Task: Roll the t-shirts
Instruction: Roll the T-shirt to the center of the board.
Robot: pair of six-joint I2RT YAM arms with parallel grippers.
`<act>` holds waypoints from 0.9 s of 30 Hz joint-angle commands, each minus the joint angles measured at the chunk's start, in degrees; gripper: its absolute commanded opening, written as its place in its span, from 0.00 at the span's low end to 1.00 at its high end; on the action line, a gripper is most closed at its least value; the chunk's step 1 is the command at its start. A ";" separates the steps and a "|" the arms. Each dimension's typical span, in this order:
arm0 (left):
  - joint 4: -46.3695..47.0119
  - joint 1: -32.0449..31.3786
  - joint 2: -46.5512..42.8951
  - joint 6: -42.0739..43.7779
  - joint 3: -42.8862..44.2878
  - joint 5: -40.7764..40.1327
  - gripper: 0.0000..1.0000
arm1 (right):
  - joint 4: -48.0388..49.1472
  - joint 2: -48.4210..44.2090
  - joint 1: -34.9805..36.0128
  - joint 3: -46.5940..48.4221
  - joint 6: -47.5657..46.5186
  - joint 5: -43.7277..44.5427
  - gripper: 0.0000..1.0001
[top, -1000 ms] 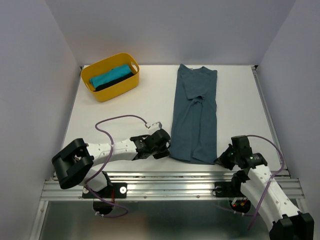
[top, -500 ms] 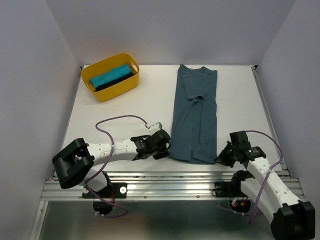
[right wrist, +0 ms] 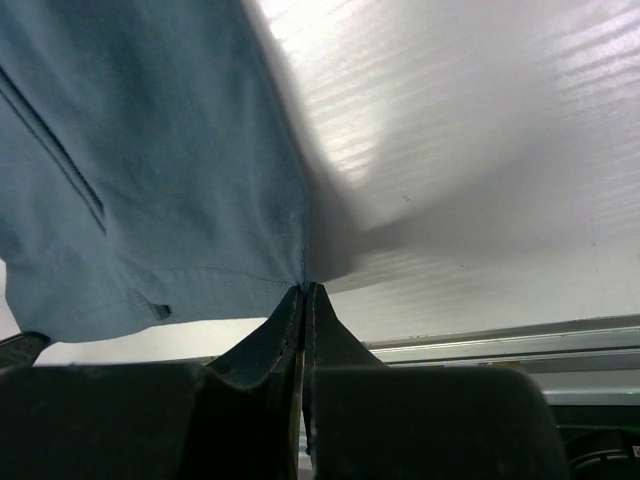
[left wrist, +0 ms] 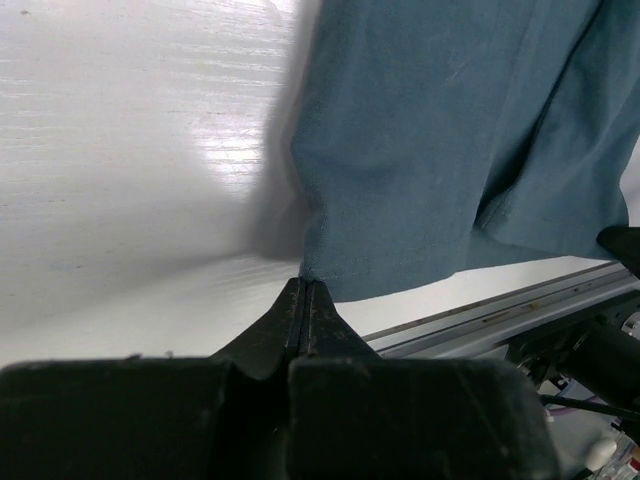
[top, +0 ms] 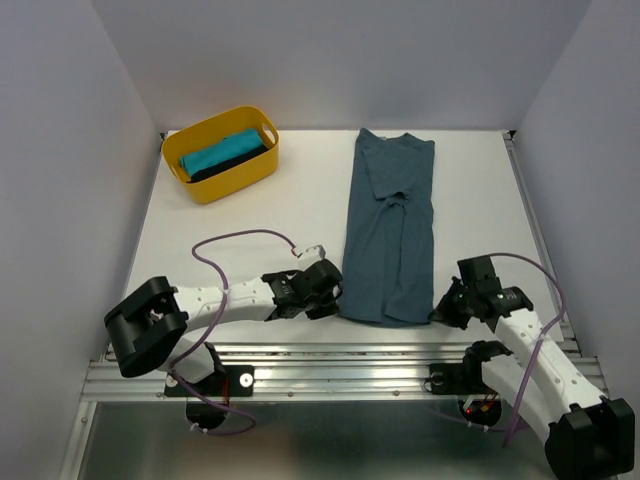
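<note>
Slate-blue t-shirt (top: 390, 230) hem pinched; right tool (right wrist: 303, 290) edged forward.

Tub (top: 236, 186) left of t-shirt (top: 390, 240)

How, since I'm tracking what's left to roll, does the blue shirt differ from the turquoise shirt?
The blue shirt lies stretched out long on the table; the turquoise shirt sits bundled compactly in the yellow tub. The blue shirt is pinched at its near corners by the left gripper and right gripper; neither touches the turquoise shirt. Both are plain, single-coloured cloth.
</note>
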 commanded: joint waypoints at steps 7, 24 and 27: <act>-2.32 -0.33 -1.08 2.44 4.38 -2.99 0.00 | 1.48 1.22 1.18 3.81 -1.45 2.35 0.01; -6.71 -0.16 -0.65 5.95 11.14 -3.60 0.00 | 1.83 5.97 2.85 10.66 -0.93 5.33 0.01; -6.98 0.45 0.24 6.83 12.64 -3.52 0.00 | 1.83 6.58 2.85 12.50 -1.01 6.65 0.01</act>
